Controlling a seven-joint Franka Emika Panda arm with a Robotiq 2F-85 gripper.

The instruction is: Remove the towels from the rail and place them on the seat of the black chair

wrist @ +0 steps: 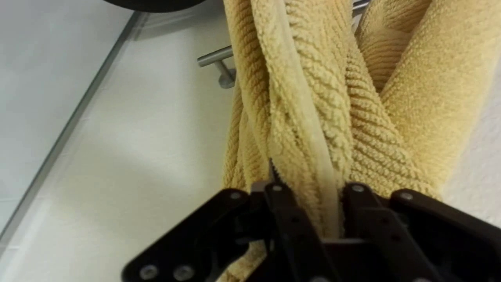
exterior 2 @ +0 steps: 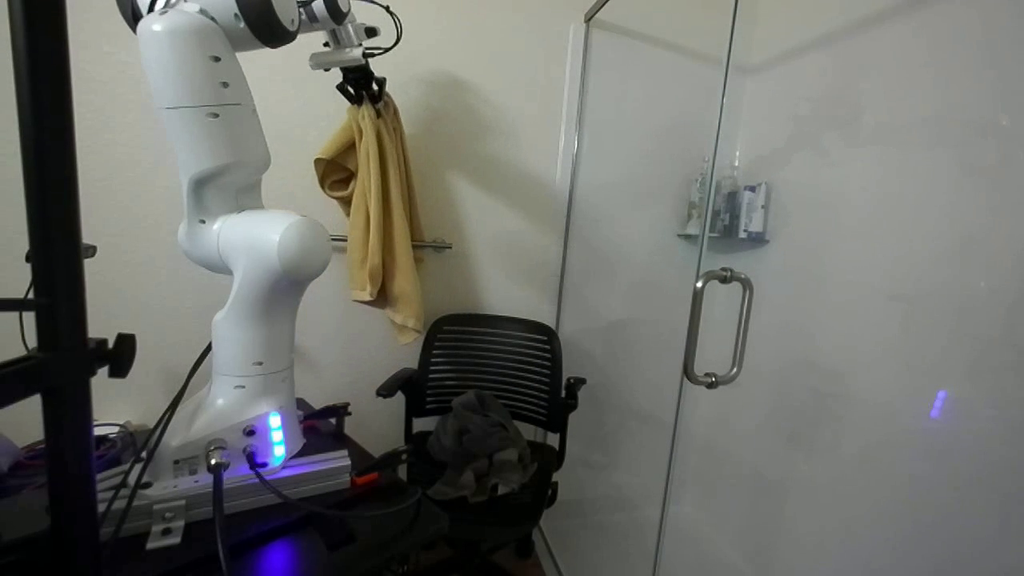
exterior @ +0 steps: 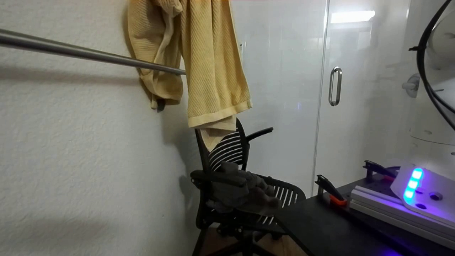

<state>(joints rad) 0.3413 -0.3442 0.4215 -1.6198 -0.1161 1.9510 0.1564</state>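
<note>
Claw (exterior 2: 369, 98) pinching yellow towel (exterior 2: 380, 200) near top. Lower end below rail (exterior: 92, 54); low sideways swing could snag it, tug it loose.

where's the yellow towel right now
In an exterior view, left of centre, the yellow towel hangs from the gripper. It hides a stretch of the rail, and its lower end is just left of the backrest of the black chair.

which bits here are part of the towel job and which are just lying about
For the job:
yellow towel, jaws closed on it
rail
black chair
grey cloth bunched on its seat, perhaps another towel

Just about:
toiletries
clamps
black stand
</note>
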